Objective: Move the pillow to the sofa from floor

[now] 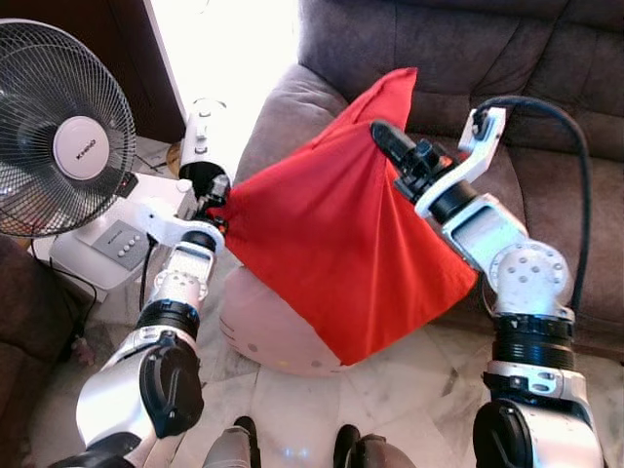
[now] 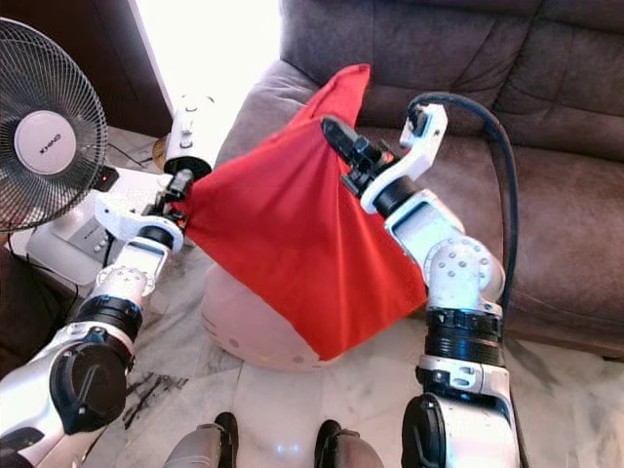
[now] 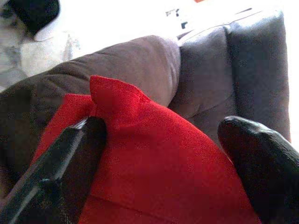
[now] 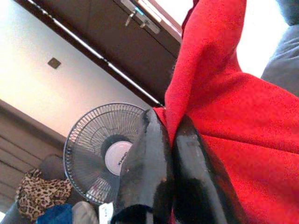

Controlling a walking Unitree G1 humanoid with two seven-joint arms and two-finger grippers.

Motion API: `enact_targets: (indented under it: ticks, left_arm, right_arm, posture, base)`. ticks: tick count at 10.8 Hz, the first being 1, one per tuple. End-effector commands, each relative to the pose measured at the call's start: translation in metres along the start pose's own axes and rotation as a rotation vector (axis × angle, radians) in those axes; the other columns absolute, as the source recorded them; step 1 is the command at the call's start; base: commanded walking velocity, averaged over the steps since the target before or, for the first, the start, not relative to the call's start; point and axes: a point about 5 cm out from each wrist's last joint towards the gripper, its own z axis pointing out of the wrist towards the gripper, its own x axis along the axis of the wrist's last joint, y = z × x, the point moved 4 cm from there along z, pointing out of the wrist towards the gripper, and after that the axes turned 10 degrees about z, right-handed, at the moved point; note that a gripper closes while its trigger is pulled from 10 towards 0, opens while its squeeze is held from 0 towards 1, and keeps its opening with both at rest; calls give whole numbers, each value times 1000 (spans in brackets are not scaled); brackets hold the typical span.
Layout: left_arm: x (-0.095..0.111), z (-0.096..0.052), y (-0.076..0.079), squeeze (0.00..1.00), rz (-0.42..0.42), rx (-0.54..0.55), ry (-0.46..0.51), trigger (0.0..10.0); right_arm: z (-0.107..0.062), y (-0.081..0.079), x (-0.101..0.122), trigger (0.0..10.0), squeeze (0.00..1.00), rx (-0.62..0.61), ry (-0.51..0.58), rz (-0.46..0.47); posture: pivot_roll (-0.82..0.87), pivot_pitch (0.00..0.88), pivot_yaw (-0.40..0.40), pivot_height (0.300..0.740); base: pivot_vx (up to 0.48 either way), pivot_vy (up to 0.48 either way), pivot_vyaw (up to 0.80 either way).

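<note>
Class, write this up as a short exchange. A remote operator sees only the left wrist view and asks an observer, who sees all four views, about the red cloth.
Operator: I see the red cloth between my left fingers, with the sofa behind it. Is the right gripper on it too?
Observer: Yes. The right gripper pinches a raised fold of the cloth, on the side away from the left gripper.
Operator: Is the cloth on the sofa?
Observer: No. It hangs between the arms in front of the sofa, and its low corner dangles over a pink round thing on the floor.
</note>
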Motion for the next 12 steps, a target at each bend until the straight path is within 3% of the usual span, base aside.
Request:
enact_targets:
  ticks: [1,3,4,5,12]
  left_arm:
    - [-12,-3,-14,0,30,73,-51,10000]
    - [-23,-8,-33,0,41,212,-129,10000]
    - [-24,-9,-34,0,36,225,-132,8000]
    - [-23,-7,-31,0,40,206,-127,0]
    - [-14,-8,-36,0,70,219,-97,0]
  right_arm:
    - [-3,-44,24,10000,0,189,75,-59]
    - [-5,-46,24,10000,0,194,72,-58]
    - [-6,-47,24,10000,0,197,75,-53]
    - [-7,-48,23,10000,0,199,74,-53]
    - [-7,-41,21,10000,0,179,85,-46]
  posture:
    - [13,158,-63,740]
    - [13,162,-62,740]
    - [14,165,-62,740]
    - [14,165,-64,740]
    - [30,169,-59,740]
  base:
    - [0,0,0]
    - [0,0,0]
    - [0,0,0]
    - [0,0,0]
    - [0,0,0]
